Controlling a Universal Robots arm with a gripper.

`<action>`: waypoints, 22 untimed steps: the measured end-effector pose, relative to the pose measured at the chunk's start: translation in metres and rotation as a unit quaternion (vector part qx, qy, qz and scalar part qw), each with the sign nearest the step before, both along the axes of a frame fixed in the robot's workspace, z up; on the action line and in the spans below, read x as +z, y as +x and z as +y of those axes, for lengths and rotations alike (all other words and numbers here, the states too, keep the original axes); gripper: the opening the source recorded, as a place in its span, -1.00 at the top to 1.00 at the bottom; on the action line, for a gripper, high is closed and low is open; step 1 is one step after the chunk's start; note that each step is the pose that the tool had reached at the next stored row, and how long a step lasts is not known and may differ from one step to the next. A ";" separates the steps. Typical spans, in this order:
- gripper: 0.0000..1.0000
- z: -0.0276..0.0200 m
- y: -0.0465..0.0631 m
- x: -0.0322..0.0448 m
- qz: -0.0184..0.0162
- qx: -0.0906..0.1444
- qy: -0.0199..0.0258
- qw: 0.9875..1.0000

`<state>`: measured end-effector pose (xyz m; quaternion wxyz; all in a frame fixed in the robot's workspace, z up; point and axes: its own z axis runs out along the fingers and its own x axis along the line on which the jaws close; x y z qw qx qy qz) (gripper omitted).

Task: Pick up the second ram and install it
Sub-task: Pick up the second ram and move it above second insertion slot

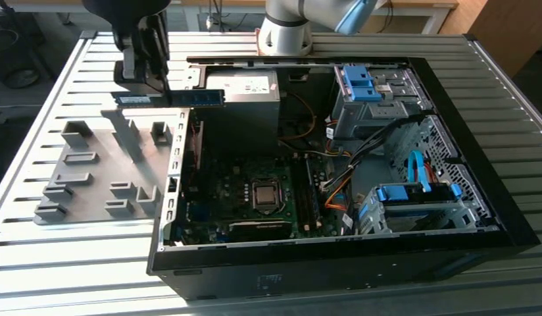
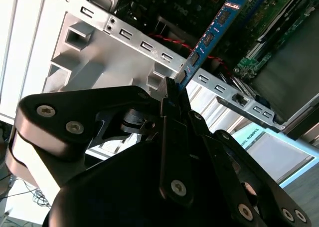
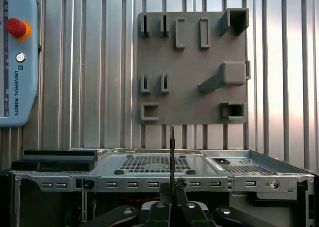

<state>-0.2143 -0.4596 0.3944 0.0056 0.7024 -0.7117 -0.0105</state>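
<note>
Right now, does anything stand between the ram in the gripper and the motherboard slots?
Nothing visible does. The gripper holds the second ram over the rim of the open case; the slots look unobstructed. Loose cables lie close by them, toward the exterior view's right.

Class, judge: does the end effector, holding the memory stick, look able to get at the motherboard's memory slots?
Probably yes. The end effector holds the memory stick near the case's rim. The case lies open and nothing covers the slots, though cables run close beside them.
</note>
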 end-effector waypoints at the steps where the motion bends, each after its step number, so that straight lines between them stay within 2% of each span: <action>1: 0.72 0.0000 0.002 0.0000 0.000 0.000 0.000 1.000; 18: 0.72 -0.0002 0.037 -0.0007 0.000 0.000 0.000 1.000; 20: 0.72 -0.0003 0.052 -0.0009 0.000 0.000 0.000 1.000; 22: 0.72 -0.0003 0.056 -0.0010 0.000 0.000 0.000 1.000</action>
